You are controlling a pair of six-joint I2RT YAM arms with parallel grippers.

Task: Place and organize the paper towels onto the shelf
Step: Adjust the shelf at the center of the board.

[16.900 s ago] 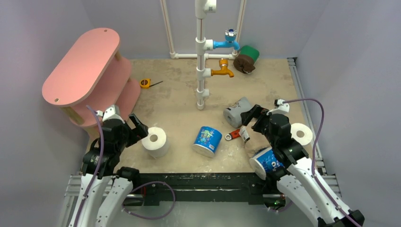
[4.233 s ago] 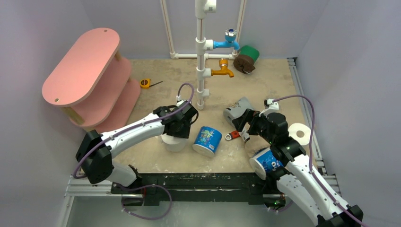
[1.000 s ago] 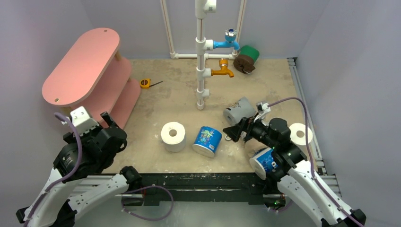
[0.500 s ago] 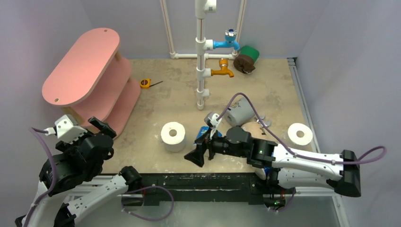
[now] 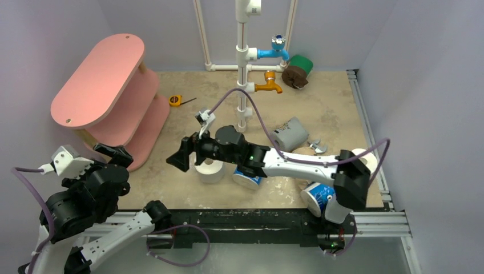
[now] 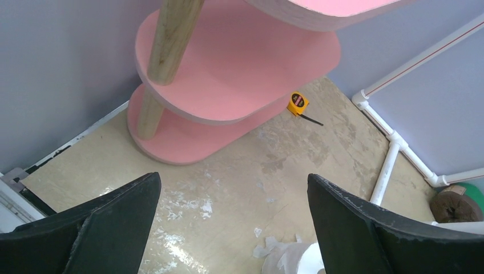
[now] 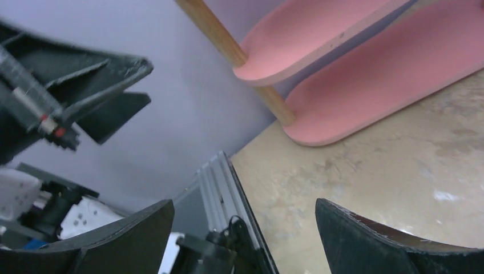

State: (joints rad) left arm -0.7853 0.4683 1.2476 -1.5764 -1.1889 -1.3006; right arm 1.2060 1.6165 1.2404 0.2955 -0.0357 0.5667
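Note:
The pink shelf (image 5: 103, 85) stands at the far left with bare boards (image 6: 240, 74) (image 7: 354, 74). A bare white paper towel roll (image 5: 210, 172) stands mid-table, next to a blue printed roll (image 5: 249, 178); my right arm stretches over both. My right gripper (image 5: 182, 155) (image 7: 245, 228) hangs open and empty between the white roll and the shelf. My left gripper (image 5: 116, 157) (image 6: 234, 228) is open and empty near the shelf's front end. Other rolls: grey (image 5: 290, 134), green and brown (image 5: 298, 71), white (image 5: 365, 155), and blue (image 5: 317, 197).
A white pipe frame (image 5: 243, 68) with blue and orange taps rises at the back centre. A yellow tape measure (image 5: 176, 101) (image 6: 297, 104) lies near the shelf. A wrench head (image 5: 314, 146) shows beside the grey roll. Walls close in on three sides.
My right arm has swung left across the table, passing over the white and blue rolls toward the shelf. My left arm has drawn back to the near left corner. Both grippers stayed open.

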